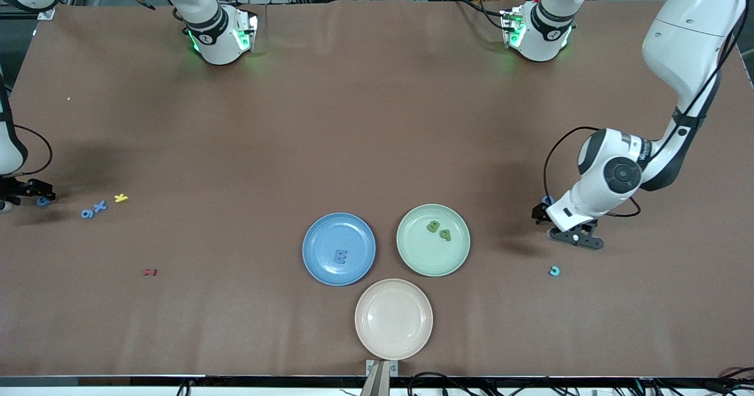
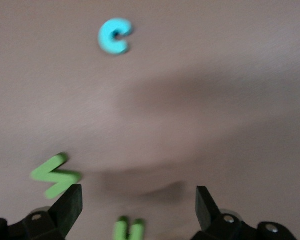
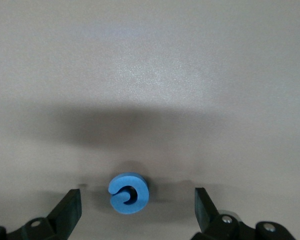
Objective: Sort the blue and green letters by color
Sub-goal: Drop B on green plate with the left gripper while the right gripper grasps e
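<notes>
Where brown paper covers the table (image 1: 377,119) (faintly creased), cables clutter the edge.

left hand (image 1: 574,237) open, right hand (image 1: 26,192) open

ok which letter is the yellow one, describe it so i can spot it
Start at the right arm's end of the brown table, where a few tiny foam letters lie together. The small flat yellow K lies beside a blue X and a blue 9; it alone is yellow.

The brown table (image 1: 377,119) bears three plates (image 1: 339,248) and scattered blue and green letters (image 1: 94,210).
</notes>
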Robot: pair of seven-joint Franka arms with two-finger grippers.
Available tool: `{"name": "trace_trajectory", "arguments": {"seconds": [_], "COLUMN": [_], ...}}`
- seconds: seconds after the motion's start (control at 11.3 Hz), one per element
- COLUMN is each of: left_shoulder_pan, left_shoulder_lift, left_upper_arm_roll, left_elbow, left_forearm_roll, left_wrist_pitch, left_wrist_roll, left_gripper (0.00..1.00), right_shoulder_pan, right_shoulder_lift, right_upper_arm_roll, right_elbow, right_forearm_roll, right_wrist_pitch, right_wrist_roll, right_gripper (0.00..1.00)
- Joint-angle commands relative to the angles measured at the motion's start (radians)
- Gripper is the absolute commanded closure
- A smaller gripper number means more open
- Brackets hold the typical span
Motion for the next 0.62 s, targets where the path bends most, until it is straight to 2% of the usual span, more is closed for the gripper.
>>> {"name": "trace_trajectory", "arguments": {"seconds": [0.0, 0.35, 0.44, 0.53], "left_shoulder_pan": [0.080, 0.127, 0.129, 0.129], "left_shoulder_lift": [-0.054, -0.062, -0.062, -0.062], "left_upper_arm_roll": [-0.023, -0.023, -0.023, -0.023], "left_elbow": [-0.073, -0.102, -0.107, -0.113], "left_forearm_roll": [0.020, 0.020, 0.020, 0.020], "left_wrist_pitch": [0.020, 0.021, 0.021, 0.021], "left_wrist_roll": [0.038, 0.073, 0.074, 0.075], "left_gripper": [0.00, 0.00, 0.00, 0.00], "right_shoulder_pan": [-0.007, -0.012, -0.013, -0.015], "right_shoulder_lift": [0.014, 0.014, 0.016, 0.017], "right_upper_arm_roll": [0.012, 0.014, 0.014, 0.014], "right_elbow": [0.020, 0.015, 0.015, 0.015], "right_forearm_roll": [0.001, 0.001, 0.001, 0.001], "right_wrist_pitch": [-0.006, -0.006, -0.006, -0.006], "right_wrist_roll": [0.021, 0.021, 0.019, 0.015], "right_gripper": [0.00, 0.00, 0.03, 0.53]}}
